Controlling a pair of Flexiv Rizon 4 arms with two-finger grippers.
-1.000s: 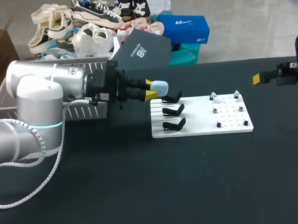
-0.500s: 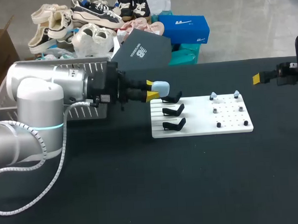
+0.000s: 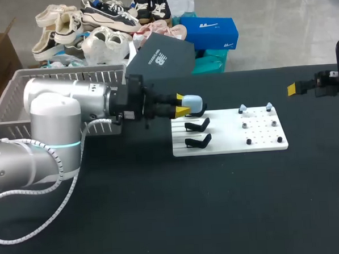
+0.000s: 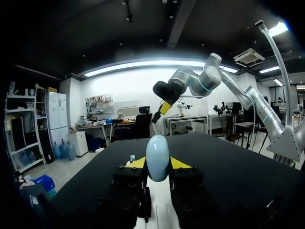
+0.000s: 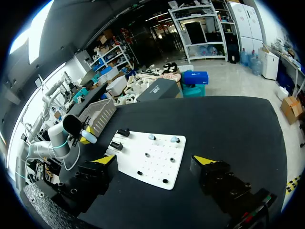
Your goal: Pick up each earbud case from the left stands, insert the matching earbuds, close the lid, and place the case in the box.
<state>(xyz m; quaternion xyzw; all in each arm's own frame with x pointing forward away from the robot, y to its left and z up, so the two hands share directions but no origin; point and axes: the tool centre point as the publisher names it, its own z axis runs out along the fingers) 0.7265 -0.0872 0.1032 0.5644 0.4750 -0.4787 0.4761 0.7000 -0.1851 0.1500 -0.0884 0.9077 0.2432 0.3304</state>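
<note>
Two arms are sharing the black table (image 3: 163, 218). At the far left a grey basket (image 3: 70, 69) is sitting behind the left arm (image 3: 60, 104), which is lying level and pointing toward the middle. The left gripper (image 3: 182, 104) is clamping a pale blue earbud case (image 3: 195, 104) between its yellow tips, one on each side (the left wrist view is showing this plainly). The case is hanging right at the rearmost of three black stands (image 3: 197, 125) on the left end of the white board (image 3: 230, 147); whether it is touching that stand I cannot tell. On the board's right half, a pair of pale blue (image 3: 242, 108) earbuds is sitting at the back; the holders in the middle and in front are empty. At the far right the right gripper (image 5: 155, 161) is hovering well apart from the board, its fingers spread wide.
</note>
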